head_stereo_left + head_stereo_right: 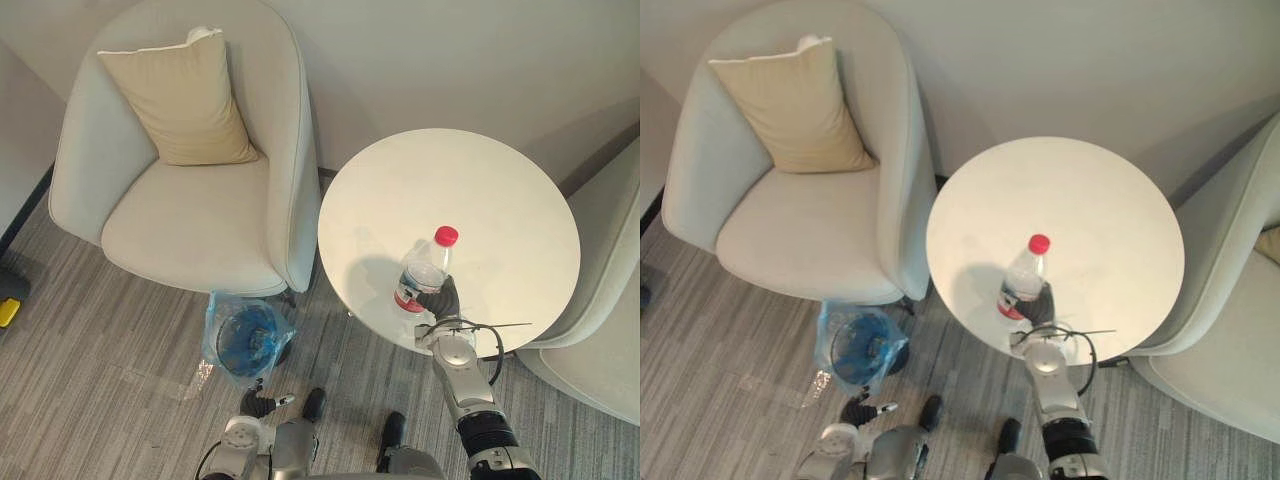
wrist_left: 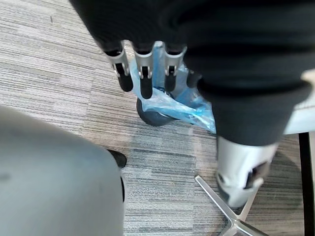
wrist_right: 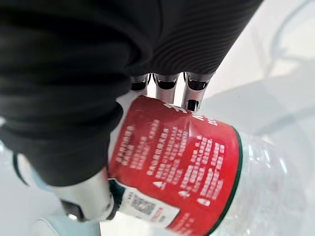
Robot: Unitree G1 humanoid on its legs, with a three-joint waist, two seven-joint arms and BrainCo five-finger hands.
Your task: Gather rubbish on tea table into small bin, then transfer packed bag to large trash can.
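A clear plastic bottle [image 1: 425,270] with a red cap and red label stands upright near the front edge of the round white tea table [image 1: 480,190]. My right hand [image 1: 443,300] is shut on its lower part; in the right wrist view the fingers [image 3: 167,81] curl behind the label [image 3: 182,167] and the thumb presses the near side. On the floor left of the table sits the small bin [image 1: 245,338], lined with a blue bag. Just in front of it, low down, my left hand [image 1: 257,402] hangs open with straight fingers [image 2: 142,73] pointing at the bin [image 2: 162,105].
A pale armchair [image 1: 190,210] with a beige cushion [image 1: 180,95] stands behind the bin, left of the table. Another pale armchair [image 1: 600,320] hugs the table's right side. A metal table foot [image 2: 221,206] spreads over the grey striped carpet.
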